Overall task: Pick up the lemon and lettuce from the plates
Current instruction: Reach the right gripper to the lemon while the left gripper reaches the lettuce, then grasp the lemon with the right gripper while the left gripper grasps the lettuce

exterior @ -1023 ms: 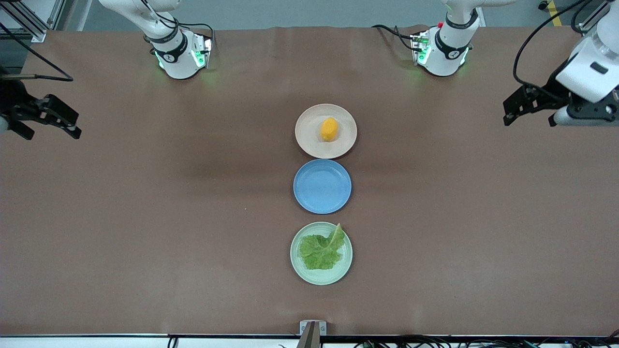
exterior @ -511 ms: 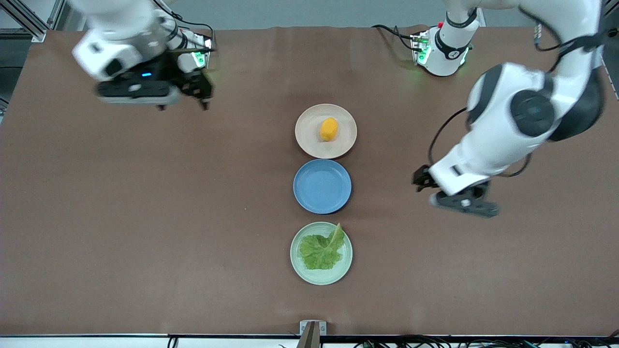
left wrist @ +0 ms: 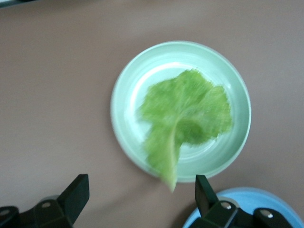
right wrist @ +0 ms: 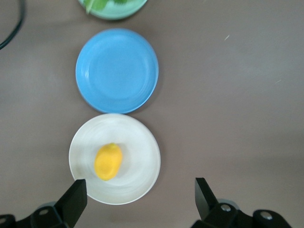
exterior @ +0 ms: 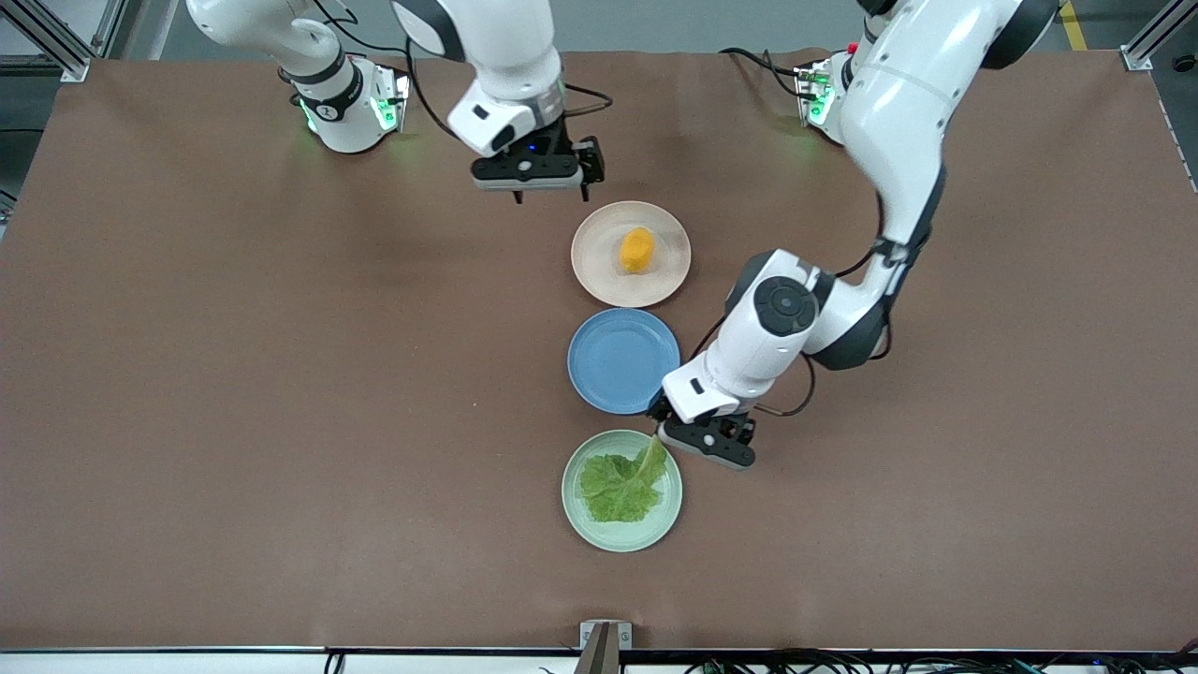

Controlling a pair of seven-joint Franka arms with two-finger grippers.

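Note:
The lemon (exterior: 636, 250) lies on the beige-pink plate (exterior: 594, 255). The lettuce (exterior: 622, 483) lies on the mint green plate (exterior: 610, 536), its stem tip over the rim. My left gripper (exterior: 700, 434) is open and empty over the table beside the green plate's rim, close to the stem tip. In the left wrist view the lettuce (left wrist: 183, 118) and green plate (left wrist: 133, 95) lie ahead of the open left gripper (left wrist: 141, 197). My right gripper (exterior: 535, 183) is open and empty over the table just off the beige plate. The right wrist view shows the lemon (right wrist: 108, 161) on its plate (right wrist: 140, 156) ahead of that gripper (right wrist: 140, 197).
A blue plate (exterior: 623, 360) with nothing on it sits between the two task plates, close to the left gripper; it also shows in the right wrist view (right wrist: 117, 70) and in the left wrist view (left wrist: 247, 209). Brown table (exterior: 281, 421) stretches toward both ends.
Both arms have swung in from the table's ends toward the middle. The left gripper has come beside the green plate, the right gripper beside the beige plate. Lemon and lettuce have not moved.

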